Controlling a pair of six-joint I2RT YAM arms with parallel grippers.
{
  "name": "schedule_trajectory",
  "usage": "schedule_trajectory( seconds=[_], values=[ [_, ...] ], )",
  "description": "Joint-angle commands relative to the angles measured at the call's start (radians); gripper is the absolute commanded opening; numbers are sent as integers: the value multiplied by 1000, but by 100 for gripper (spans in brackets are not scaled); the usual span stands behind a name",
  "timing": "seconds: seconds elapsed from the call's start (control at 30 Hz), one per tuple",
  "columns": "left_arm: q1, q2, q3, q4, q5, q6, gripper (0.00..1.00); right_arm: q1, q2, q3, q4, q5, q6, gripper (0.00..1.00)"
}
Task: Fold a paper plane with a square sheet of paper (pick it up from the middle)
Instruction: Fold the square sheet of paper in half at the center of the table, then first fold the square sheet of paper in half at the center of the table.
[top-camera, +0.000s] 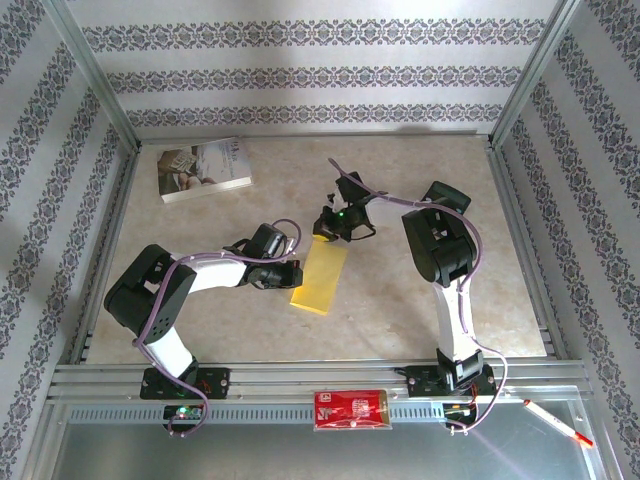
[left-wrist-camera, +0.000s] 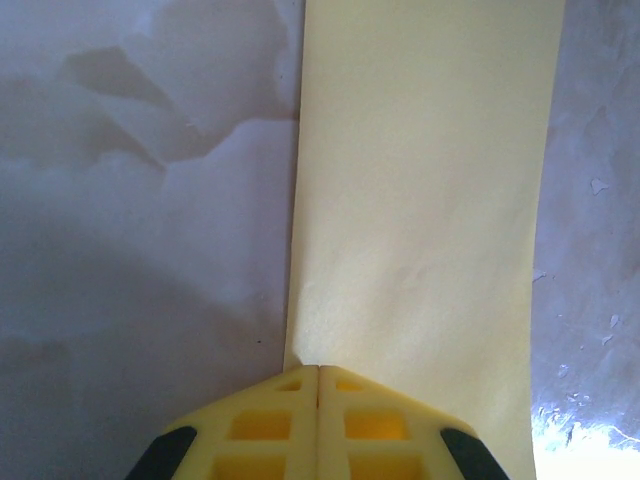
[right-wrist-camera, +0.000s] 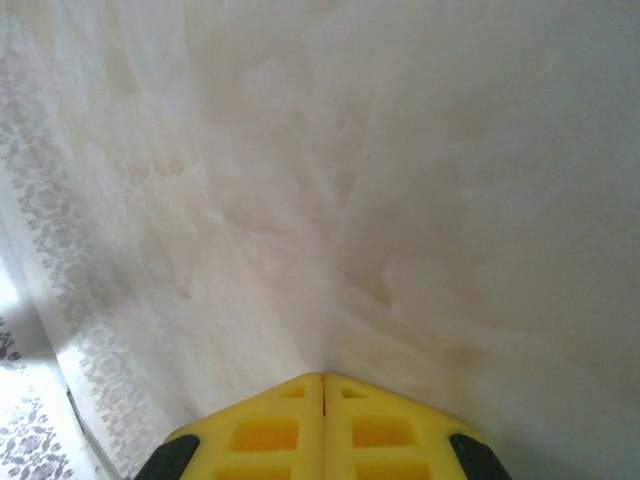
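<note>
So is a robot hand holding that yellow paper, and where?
Cannot tell: the shut left hand touches the folded yellow paper sheet at its edge. The right hand holds nothing.

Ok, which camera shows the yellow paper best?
Top external: the whole yellow paper lies in frame, a narrow strip. Left wrist gives a close-up, far end cut off, left claw at its edge.

Folded yellow paper (top-camera: 321, 277) is hemmed in by the left gripper (top-camera: 292, 276) at its left edge and the right gripper (top-camera: 332, 230) at its far end. Bare table (top-camera: 400, 300) is left on its right. Book (top-camera: 203, 168) is kept well apart, far left.
</note>
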Motion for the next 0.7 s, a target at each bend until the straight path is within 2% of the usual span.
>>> schedule_trajectory(
  seconds=[0.0,0.3,0.67],
  values=[
    [-31,82,-84,-225,-109,-5,0,-47,-15,18,9,95,-35,0],
    [-35,69,-68,-232,-110,-15,0,18,-228,-184,89,62,-36,0],
    [-36,74,-56,-236,-112,-15,0,113,-171,-293,237,16,65,0]
  ],
)
